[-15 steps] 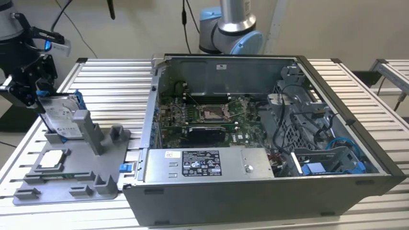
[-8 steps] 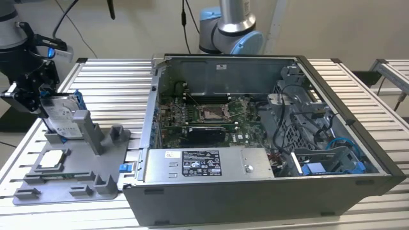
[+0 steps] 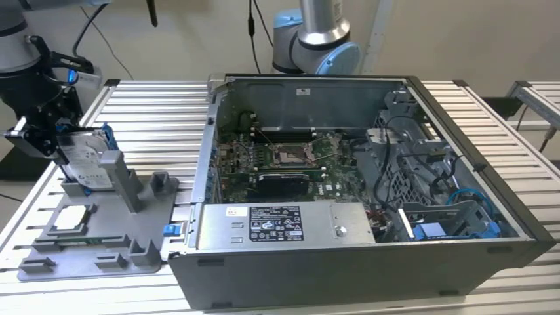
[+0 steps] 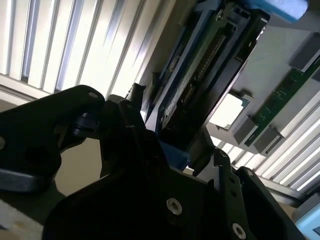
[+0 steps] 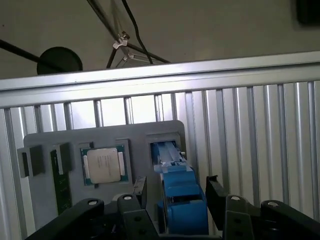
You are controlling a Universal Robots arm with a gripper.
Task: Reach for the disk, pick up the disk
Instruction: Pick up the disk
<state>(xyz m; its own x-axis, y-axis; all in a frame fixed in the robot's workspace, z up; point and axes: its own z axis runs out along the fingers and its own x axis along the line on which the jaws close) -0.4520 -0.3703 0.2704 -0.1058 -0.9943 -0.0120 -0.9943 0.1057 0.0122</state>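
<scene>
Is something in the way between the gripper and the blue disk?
Nothing visible is. In the first wrist view the open gripper straddles the disk, which stands upright in the gray holder.

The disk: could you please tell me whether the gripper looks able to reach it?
Probably yes: in the first wrist view the gripper has its fingers either side of the disk, nothing else between.
</scene>
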